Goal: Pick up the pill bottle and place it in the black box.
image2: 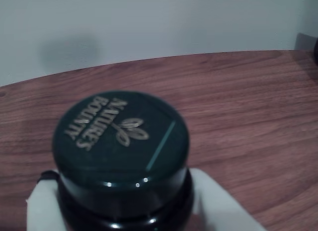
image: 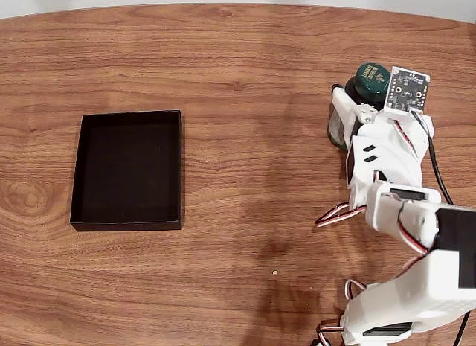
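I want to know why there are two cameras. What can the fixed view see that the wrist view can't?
Fixed view alone: the black box, empty, far to the left, and the white arm reaching to the bottle. Clearer in the wrist view: the pale words "Nature's Bounty" printed on the cap, and white jaws parts hugging the bottle's sides. Both share: the pill bottle with its dark green cap, and the wooden table.

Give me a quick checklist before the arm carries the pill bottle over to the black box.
1. Gripper at the pill bottle: ok.
2. Fingers closed firmly on it: cannot tell; white finger parts flank it in the wrist view.
3. Bottle off the table: cannot tell.
4. Black box empty: ok.
5. Table between bottle and box clear: ok.
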Robot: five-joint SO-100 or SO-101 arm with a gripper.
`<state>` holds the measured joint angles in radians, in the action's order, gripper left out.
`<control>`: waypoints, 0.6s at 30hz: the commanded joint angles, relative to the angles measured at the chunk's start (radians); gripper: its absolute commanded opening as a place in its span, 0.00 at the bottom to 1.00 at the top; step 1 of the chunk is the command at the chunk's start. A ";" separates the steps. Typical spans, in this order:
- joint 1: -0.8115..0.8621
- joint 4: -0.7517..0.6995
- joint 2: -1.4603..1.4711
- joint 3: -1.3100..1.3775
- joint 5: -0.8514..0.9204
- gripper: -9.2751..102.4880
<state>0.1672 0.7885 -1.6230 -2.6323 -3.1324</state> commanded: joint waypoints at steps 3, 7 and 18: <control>-0.037 -0.028 -0.198 -0.037 0.011 0.15; -0.069 -0.118 -0.328 -0.080 -0.005 0.15; -0.110 -0.225 -0.663 -0.218 -0.067 0.16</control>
<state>0.0583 0.5706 -2.1077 -2.8563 -3.1799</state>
